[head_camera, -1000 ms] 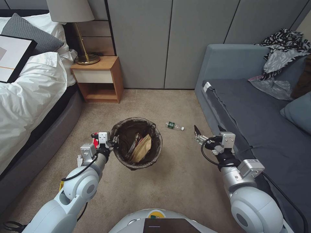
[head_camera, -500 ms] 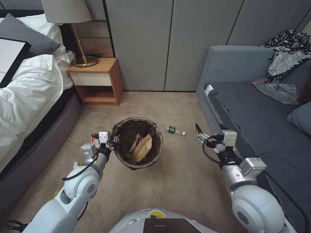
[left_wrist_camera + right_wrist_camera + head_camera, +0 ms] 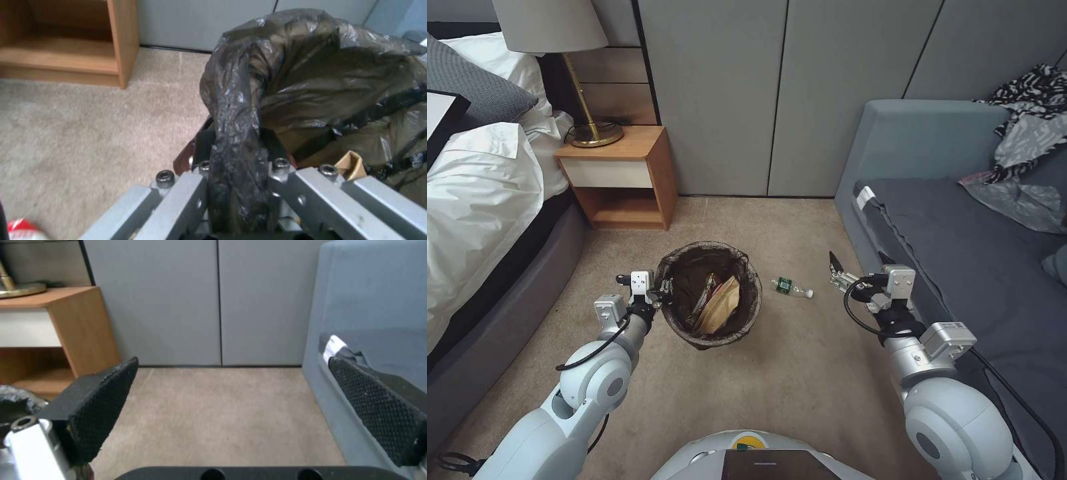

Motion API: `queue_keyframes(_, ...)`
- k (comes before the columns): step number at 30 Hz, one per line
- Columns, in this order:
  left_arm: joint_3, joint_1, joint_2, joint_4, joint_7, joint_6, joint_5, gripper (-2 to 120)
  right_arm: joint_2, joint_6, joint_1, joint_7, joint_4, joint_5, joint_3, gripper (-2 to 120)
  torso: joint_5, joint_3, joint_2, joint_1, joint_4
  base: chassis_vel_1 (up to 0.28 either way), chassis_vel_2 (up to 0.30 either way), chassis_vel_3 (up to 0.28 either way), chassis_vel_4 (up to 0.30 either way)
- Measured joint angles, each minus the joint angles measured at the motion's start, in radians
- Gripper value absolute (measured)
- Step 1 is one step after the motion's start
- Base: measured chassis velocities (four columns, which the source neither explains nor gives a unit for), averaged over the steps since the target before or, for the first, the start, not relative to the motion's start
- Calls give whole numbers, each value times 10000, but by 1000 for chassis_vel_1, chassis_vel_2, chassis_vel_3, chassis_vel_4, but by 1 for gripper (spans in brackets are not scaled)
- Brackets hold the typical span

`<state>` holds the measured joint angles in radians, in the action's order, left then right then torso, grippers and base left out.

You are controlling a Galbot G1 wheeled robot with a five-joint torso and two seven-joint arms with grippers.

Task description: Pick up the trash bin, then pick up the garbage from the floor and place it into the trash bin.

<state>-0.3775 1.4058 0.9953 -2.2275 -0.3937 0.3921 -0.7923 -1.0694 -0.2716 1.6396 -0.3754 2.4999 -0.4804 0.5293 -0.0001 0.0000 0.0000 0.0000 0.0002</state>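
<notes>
The left tool (image 3: pixel 662 291) is clamped on the bag-covered rim of the trash bin (image 3: pixel 710 293), at the bin's 9 o'clock side. The right tool (image 3: pixel 854 268) hangs spread wide and empty beside the sofa (image 3: pixel 960 267). A small bottle (image 3: pixel 791 287) lies on the carpet at the bin's 3 o'clock. The left wrist view adds a red-and-white cup (image 3: pixel 22 230) on the floor.

Left hand (image 3: pixel 662 291) on trash bin (image 3: pixel 710 339) rim
</notes>
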Motion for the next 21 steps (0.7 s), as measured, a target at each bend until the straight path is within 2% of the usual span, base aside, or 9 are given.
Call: queue_keyframes(21,31,29,-1,5,-2,0,8,5,109,-15,-100,-26,0,-55,-35,100,-1,0,0,0,-3,-174,172,175,-180)
